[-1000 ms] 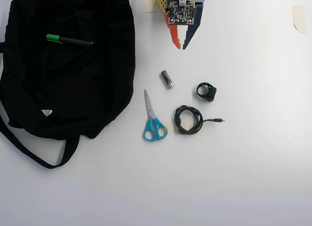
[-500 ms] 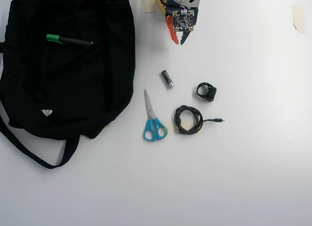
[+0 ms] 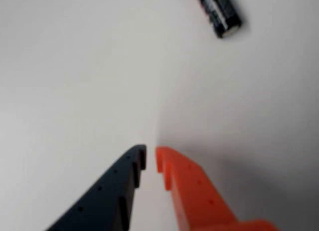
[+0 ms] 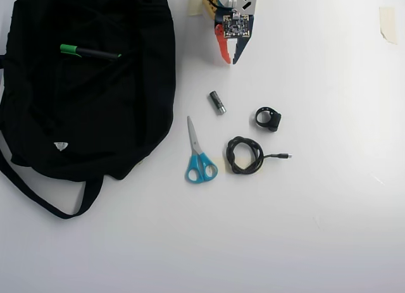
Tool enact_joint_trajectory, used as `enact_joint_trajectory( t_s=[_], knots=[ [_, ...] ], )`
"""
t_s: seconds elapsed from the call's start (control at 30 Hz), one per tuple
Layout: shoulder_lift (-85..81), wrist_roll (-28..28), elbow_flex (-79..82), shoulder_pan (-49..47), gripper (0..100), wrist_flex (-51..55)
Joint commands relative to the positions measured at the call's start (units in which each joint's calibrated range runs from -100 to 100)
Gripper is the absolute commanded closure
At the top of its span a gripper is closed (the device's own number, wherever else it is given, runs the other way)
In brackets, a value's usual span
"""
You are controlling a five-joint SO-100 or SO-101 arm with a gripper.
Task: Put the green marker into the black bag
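The green marker [image 4: 88, 52], black barrel with a green cap, lies on top of the black bag [image 4: 82, 109] at the upper left of the overhead view. The bag's strap [image 4: 38, 195] loops out below it. My gripper [image 4: 231, 60] hangs at the top centre, to the right of the bag and well apart from the marker. Its orange and dark blue fingers are almost together with nothing between them. The wrist view shows the same gripper [image 3: 150, 152] over bare white table. Neither marker nor bag shows in the wrist view.
A small grey-black battery [image 4: 218, 102] lies just below the gripper and shows in the wrist view [image 3: 219, 11]. Blue-handled scissors [image 4: 197, 154], a coiled black cable [image 4: 245, 155] and a small black ring-shaped part [image 4: 269, 119] lie mid-table. Tape [image 4: 387, 24] sits at top right.
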Motion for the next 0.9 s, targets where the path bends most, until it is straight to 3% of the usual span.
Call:
enact_joint_trajectory(
  t_s=[0.0,0.87],
  knots=[
    [-0.8,-0.2,1.2,-0.4,98,1.9],
    [-0.7,0.1,1.2,-1.5,98,5.7]
  ],
)
